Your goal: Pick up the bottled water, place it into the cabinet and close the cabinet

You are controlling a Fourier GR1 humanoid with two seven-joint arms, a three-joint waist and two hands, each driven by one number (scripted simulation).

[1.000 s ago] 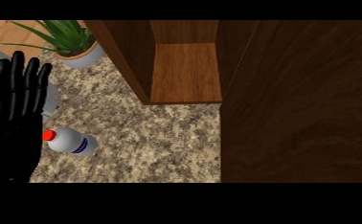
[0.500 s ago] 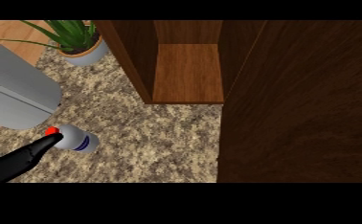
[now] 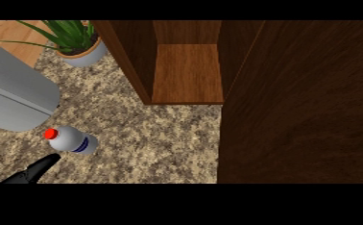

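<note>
The water bottle, clear with a red cap and a blue label, stands upright on the speckled counter at the lower left. Only a straight black finger of my left hand shows in the lower-left corner, pointing up at the bottle and stopping just short of it, holding nothing. A grey object crosses the left edge above the bottle. The wooden cabinet stands open at the top centre with a bare shelf. My right hand is out of view.
A potted green plant stands at the back left beside the cabinet's left wall. A large dark wooden panel fills the right side from top to bottom.
My left hand, upright and open at the left edge a second ago, has dropped to the lower-left corner near the bottle. The bottle has not moved.
</note>
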